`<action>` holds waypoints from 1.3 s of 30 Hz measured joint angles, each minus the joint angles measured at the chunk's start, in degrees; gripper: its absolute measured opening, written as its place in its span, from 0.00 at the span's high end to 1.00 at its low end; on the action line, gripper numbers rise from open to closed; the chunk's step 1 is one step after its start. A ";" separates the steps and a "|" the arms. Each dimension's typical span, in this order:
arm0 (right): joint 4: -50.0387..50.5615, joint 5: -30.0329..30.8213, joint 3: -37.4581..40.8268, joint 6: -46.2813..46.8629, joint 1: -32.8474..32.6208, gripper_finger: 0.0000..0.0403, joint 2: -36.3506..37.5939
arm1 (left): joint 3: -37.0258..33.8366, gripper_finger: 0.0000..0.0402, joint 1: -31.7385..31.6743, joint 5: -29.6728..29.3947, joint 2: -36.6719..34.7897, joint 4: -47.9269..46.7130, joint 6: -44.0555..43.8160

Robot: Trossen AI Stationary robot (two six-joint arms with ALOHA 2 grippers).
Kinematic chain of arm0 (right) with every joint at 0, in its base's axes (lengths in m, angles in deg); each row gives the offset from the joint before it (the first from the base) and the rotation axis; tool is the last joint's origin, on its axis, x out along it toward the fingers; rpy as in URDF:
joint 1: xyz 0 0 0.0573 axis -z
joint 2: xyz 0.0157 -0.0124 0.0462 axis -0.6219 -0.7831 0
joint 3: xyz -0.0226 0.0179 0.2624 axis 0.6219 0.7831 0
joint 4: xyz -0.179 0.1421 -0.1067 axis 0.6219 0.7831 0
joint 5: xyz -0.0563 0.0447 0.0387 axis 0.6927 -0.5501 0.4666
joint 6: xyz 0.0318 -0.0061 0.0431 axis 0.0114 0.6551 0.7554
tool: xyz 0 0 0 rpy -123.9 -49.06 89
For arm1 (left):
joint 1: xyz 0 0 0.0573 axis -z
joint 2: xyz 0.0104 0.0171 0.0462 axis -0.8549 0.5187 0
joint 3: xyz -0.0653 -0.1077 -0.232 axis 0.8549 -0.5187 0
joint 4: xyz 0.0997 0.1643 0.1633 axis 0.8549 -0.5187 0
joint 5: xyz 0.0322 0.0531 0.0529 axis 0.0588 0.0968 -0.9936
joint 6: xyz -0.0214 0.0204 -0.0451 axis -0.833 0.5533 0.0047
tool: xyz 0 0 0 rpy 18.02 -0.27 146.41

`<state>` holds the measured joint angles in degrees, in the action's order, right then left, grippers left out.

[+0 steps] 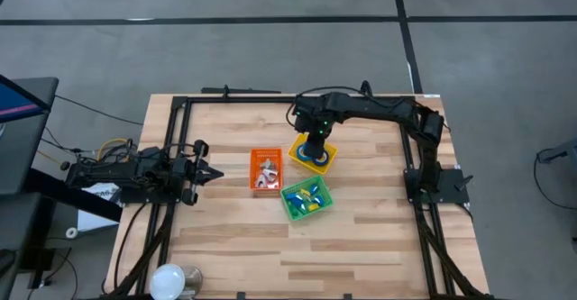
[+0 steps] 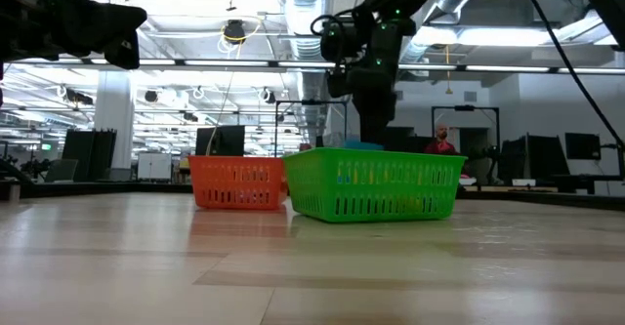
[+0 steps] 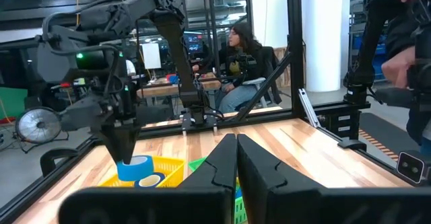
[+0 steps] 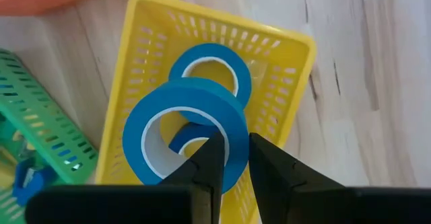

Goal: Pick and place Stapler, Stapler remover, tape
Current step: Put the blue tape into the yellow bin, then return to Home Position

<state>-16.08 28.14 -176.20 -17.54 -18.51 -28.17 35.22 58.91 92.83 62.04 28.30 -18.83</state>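
My right gripper (image 1: 313, 147) points down over the yellow bin (image 4: 296, 42), shut on a blue tape roll (image 4: 180, 131) with a white core. Two more tape rolls lie in that bin: one (image 4: 210, 72) in plain view, the other (image 4: 192, 138) seen through the held roll's hole. The orange bin (image 1: 266, 169) holds pale small things and the green bin (image 1: 306, 198) blue and yellow ones. I cannot tell which are the stapler or the stapler remover. My left gripper (image 3: 237, 158) waits shut at the table's left edge. My right gripper pinches the roll's ring wall (image 4: 236, 143), one finger (image 4: 205, 167) inside the hole and one (image 4: 273, 170) outside. The fingers come from above, pointing down. The roll hangs roughly level, its hole upward, clear of the bin floor and of the rolls below.
The three bins stand close together at the table's middle, the green bin (image 2: 376, 183) nearest the front edge and the orange bin (image 2: 239, 182) beside it. A white round thing (image 1: 167, 282) lies at the near left corner. A person (image 3: 239, 56) sits beyond the table.
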 joint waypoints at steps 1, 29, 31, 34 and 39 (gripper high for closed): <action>-0.36 0.01 0.38 0.02 0.00 0.86 -0.01 | 0.00 0.99 -0.01 0.00 0.00 0.00 0.02; -2.84 -4.37 0.56 3.10 0.66 0.46 0.18 | 0.00 0.99 -0.01 0.00 0.00 0.02 0.01; -2.94 -4.44 0.54 3.10 1.36 0.43 0.31 | 0.00 0.99 -0.01 0.00 0.00 0.01 0.01; -2.94 -4.42 0.54 3.10 3.05 0.41 0.31 | 0.00 0.99 -0.01 0.00 0.00 0.02 0.01; -2.90 -4.42 0.54 4.01 6.11 0.42 0.31 | 0.00 0.99 -0.01 0.00 0.00 0.02 0.01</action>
<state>-18.98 23.72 -175.66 -13.53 -12.40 -27.86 35.22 58.90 92.83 62.04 28.32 -18.82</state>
